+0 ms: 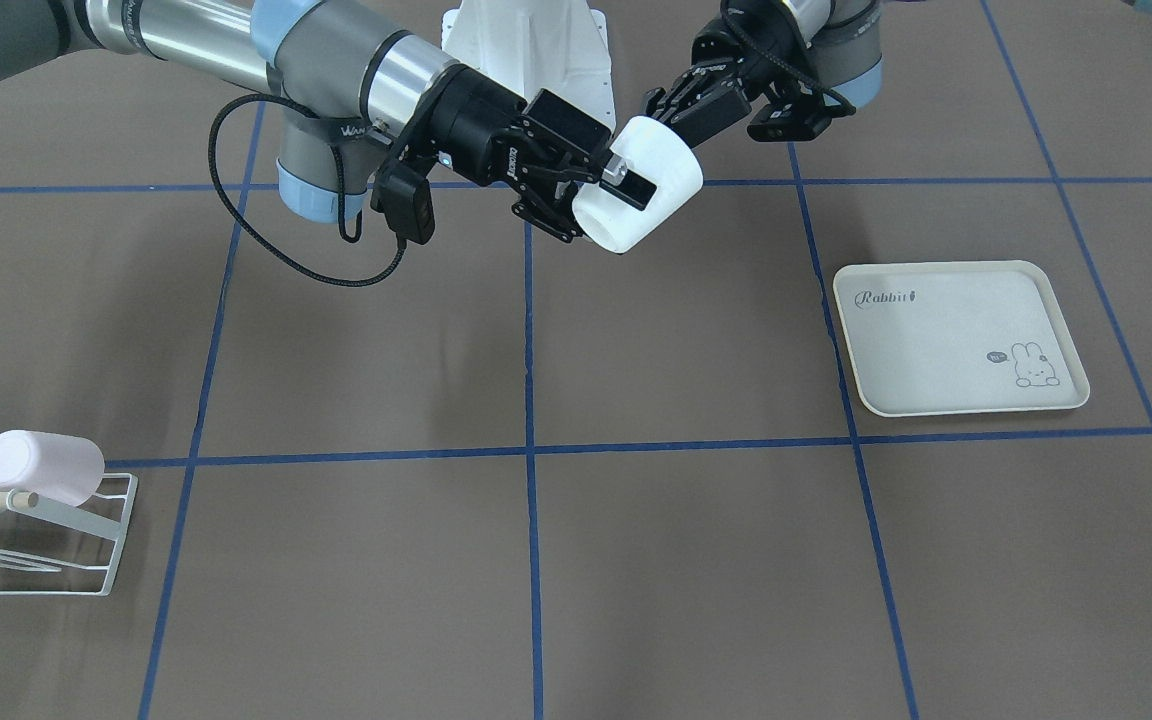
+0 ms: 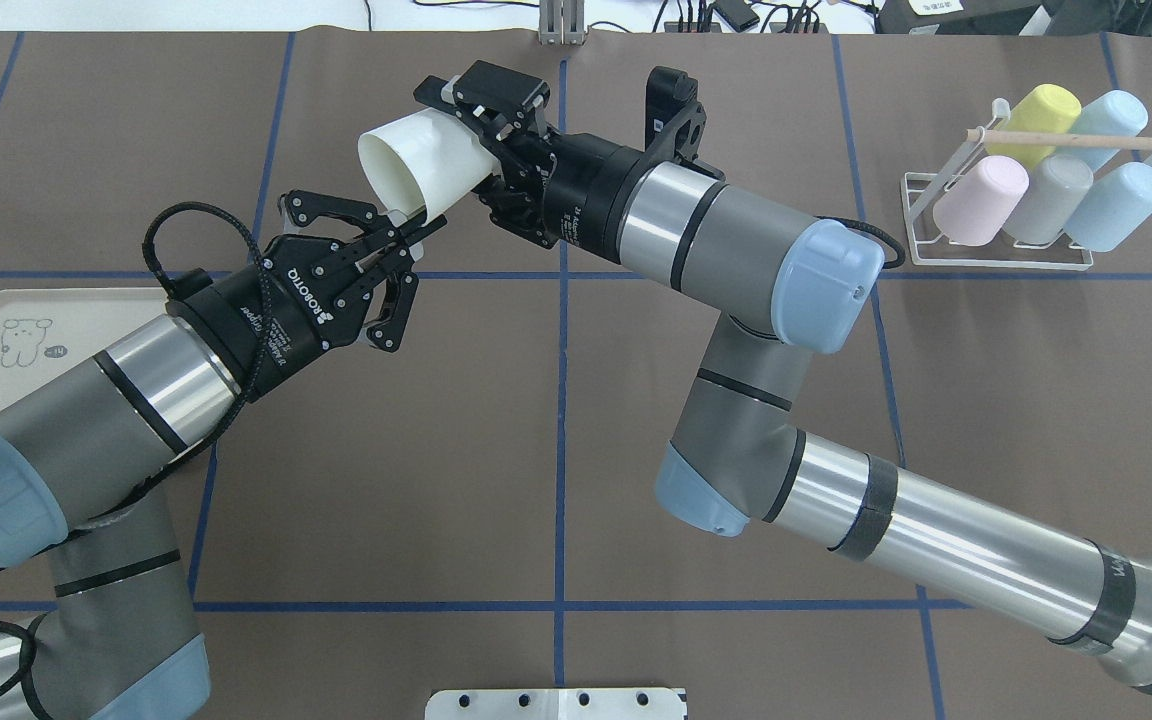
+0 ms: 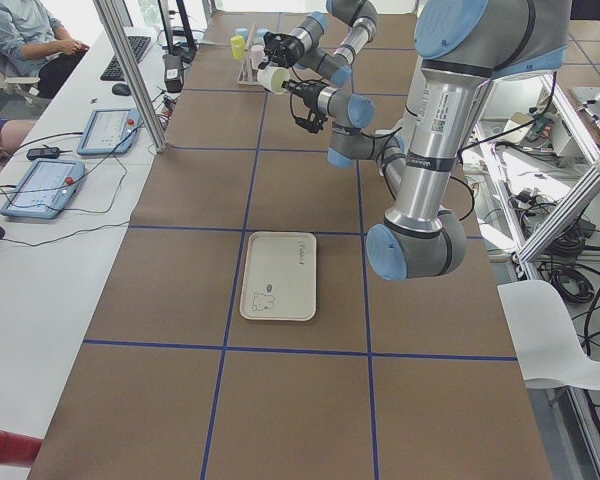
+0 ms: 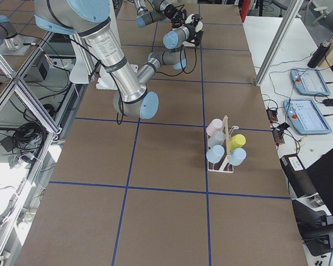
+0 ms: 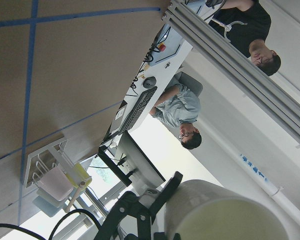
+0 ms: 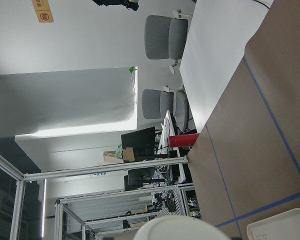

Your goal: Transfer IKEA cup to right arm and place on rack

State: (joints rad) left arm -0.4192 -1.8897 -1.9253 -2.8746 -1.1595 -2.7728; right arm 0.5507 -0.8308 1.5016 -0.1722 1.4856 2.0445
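Cup (image 1: 666, 160) hangs in the air over the table (image 1: 536, 560), its rim pinched by the left gripper (image 2: 476, 140). Right gripper is spread wide, its fingertips just at the cup's base. Rack (image 2: 1001, 263), holding coloured cups (image 2: 1046, 195), stands well apart on the right.

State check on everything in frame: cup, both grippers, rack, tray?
white cup: off the table, tilted, held at one end by the left gripper.
left gripper: shut on white cup.
right gripper: open, at the cup's other end; contact unclear.
rack: upright, holding five pastel cups.
tray: lying flat, nothing on it.
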